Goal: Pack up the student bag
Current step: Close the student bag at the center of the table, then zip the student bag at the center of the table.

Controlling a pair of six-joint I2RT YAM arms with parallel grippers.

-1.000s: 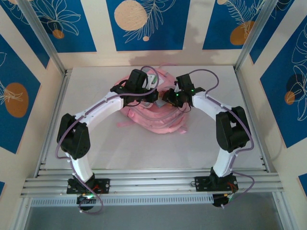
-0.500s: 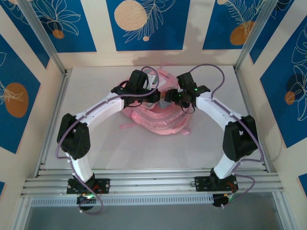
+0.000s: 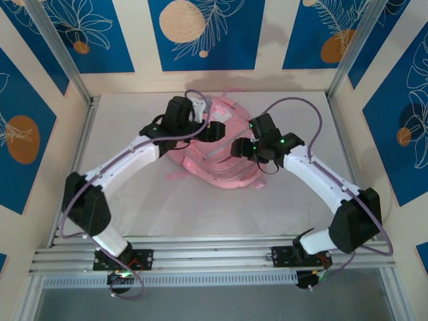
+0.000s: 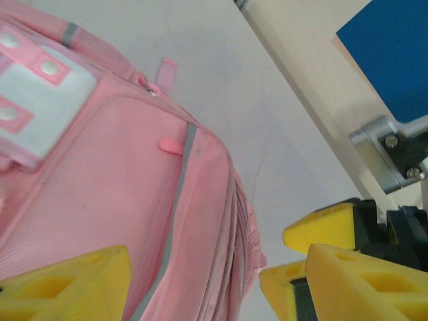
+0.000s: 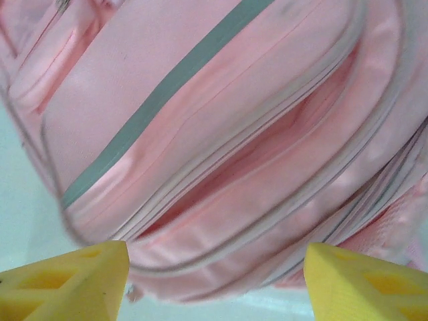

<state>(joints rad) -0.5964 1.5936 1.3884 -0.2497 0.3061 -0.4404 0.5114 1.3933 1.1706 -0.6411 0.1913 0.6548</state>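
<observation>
From above, one bag (image 3: 214,167) lies on the table (image 3: 134,194), mid-width and nearer the far edge. Two arms reach over it, with the left gripper (image 3: 212,132) and the right gripper (image 3: 237,147) close together above its top.

At the left wrist, the left gripper (image 4: 217,257) is released, its two yellow fingers (image 4: 67,284) spread wide and holding nothing. Below are the bag's one white patch (image 4: 37,107) and one grey stripe (image 4: 179,180).

At the right wrist, the right gripper (image 5: 215,249) is likewise released, its jaws wide over the bag (image 5: 221,167).
</observation>
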